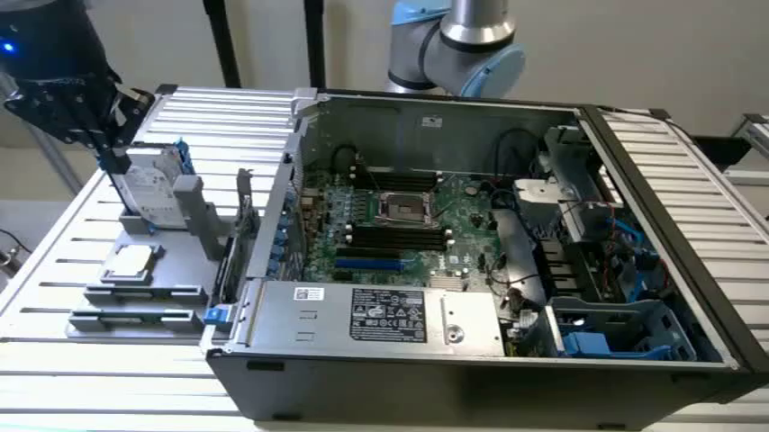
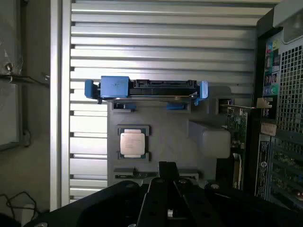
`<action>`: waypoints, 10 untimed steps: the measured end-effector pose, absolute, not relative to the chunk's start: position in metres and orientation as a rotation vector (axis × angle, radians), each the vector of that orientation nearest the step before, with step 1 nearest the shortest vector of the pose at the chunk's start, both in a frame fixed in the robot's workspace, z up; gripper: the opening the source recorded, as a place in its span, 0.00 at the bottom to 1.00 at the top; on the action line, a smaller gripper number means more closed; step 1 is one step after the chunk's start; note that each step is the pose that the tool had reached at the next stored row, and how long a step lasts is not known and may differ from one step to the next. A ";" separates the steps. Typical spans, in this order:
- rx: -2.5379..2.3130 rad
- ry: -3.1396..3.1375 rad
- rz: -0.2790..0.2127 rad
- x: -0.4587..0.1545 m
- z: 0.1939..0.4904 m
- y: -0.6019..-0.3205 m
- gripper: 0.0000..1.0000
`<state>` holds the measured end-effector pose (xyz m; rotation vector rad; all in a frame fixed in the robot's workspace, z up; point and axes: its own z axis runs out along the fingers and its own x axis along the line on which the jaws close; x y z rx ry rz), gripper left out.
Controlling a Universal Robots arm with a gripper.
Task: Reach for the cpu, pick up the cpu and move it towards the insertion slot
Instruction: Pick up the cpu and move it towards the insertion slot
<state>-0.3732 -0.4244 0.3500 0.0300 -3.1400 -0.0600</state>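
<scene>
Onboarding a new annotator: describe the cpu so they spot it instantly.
Beside the open computer case, on the exterior view's left, a grey fixture sits on the slatted table. The cpu lies flat in it: a small silvery square, unlike the upright blue-framed hard drive.

arm: silver tube, pale-blue joint caps, behind computer case | gripper: matte black, blocky | blue light on wrist
</scene>
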 end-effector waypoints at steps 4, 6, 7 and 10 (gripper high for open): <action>0.030 -3.140 -0.060 -0.373 0.350 -0.424 0.11; 0.030 -3.140 -0.060 -0.373 0.350 -0.424 0.11; 0.030 -3.140 -0.060 -0.373 0.350 -0.424 0.11; 0.030 -3.140 -0.060 -0.373 0.350 -0.424 0.11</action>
